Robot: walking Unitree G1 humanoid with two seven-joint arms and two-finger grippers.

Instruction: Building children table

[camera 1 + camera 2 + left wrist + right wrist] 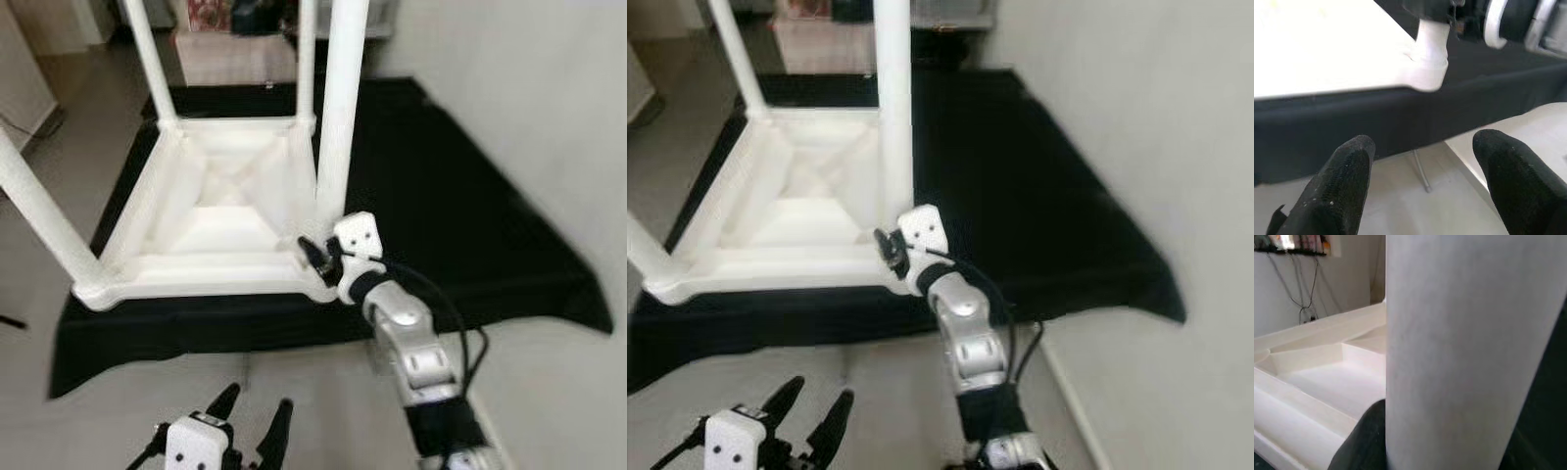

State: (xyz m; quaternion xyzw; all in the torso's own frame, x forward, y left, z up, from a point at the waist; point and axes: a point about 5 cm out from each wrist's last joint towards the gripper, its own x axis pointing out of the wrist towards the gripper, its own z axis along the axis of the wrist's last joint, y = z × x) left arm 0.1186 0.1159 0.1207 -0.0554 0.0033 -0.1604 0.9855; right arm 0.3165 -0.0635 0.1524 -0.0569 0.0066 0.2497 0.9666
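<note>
A white children's table [211,220] lies upside down on a black cloth [460,215], its legs pointing up. My right gripper [318,257] is at the base of the near right leg [338,117], shut around it. In the right wrist view that leg [1464,347] stands close up with a black finger [1366,440] beside it. My left gripper [253,421] hangs low over the pale floor in front of the cloth, open and empty; its fingers [1342,186] point toward the table's near corner [1427,73].
Three more legs rise at the near left [39,215], far left [152,59] and far right [307,59]. A pale wall [549,98] runs along the right of the cloth. Low furniture [230,49] stands behind the table.
</note>
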